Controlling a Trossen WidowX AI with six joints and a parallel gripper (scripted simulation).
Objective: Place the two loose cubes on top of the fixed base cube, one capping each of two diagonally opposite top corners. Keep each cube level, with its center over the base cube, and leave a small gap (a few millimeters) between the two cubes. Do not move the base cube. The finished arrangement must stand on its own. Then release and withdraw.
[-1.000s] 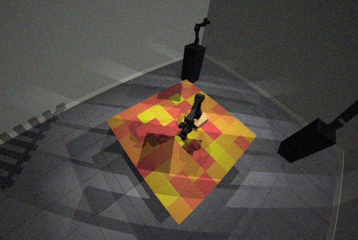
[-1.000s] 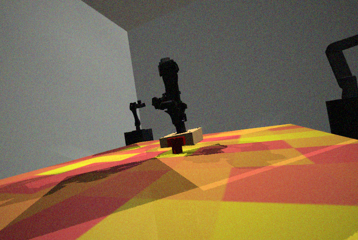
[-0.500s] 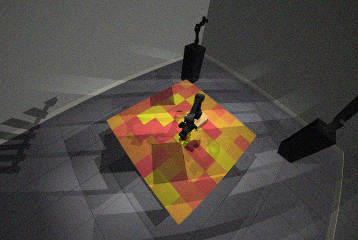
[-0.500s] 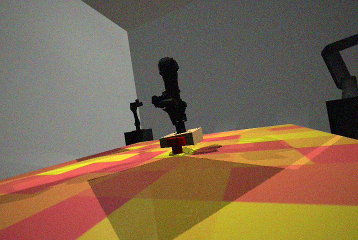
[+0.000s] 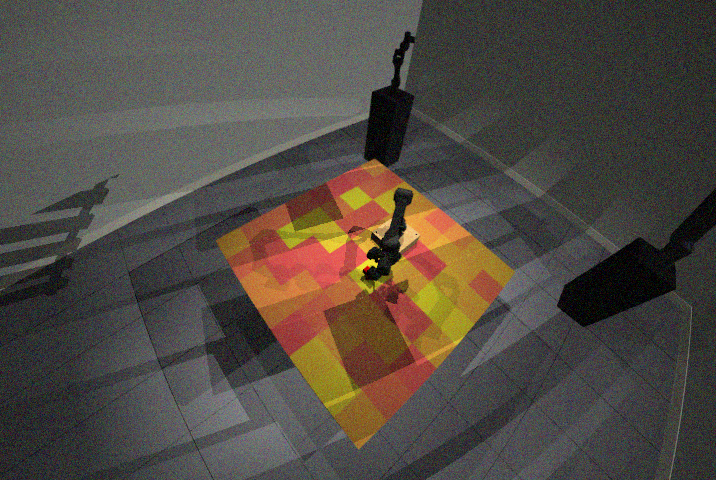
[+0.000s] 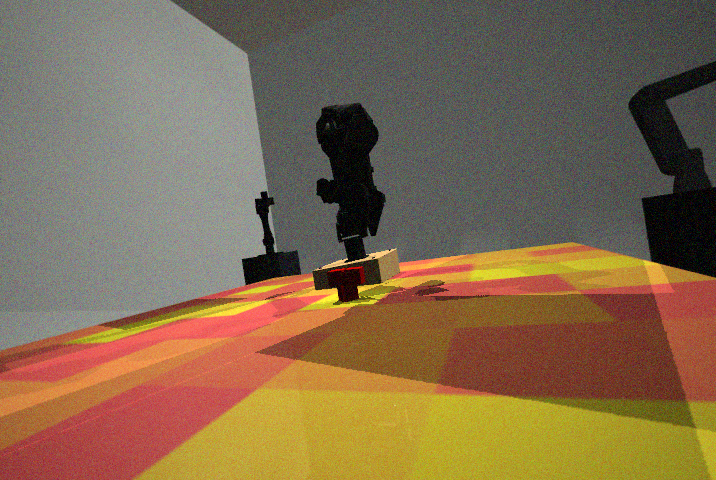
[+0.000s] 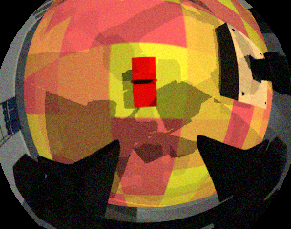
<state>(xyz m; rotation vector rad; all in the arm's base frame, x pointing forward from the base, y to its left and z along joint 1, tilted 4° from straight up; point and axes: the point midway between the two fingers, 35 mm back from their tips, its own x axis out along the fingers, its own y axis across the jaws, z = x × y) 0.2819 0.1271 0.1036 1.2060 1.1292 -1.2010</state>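
Note:
Two red cubes show in the wrist view, the upper one [image 7: 143, 68] and the lower one [image 7: 145, 96], with a thin dark gap between them. In the exterior view they merge into a wide, level-looking red bar [image 6: 345, 276] on the narrower dark red base cube [image 6: 347, 293]. The bar overhangs the base cube on both sides. The wrist view hides the base cube, so which corners are capped cannot be told. My gripper [image 7: 159, 143] is open and empty. Its fingers are apart and clear of the cubes, which lie beyond the fingertips in the wrist view.
The arm's pale mounting block [image 5: 407, 237] [image 6: 388, 263] [image 7: 247, 78] stands close behind the stack, at the right of the wrist view. The patchwork mat [image 5: 313, 294] carries broad moving shadows. Two black pedestals [image 5: 389, 124] [image 5: 614, 283] with other arms stand off the mat.

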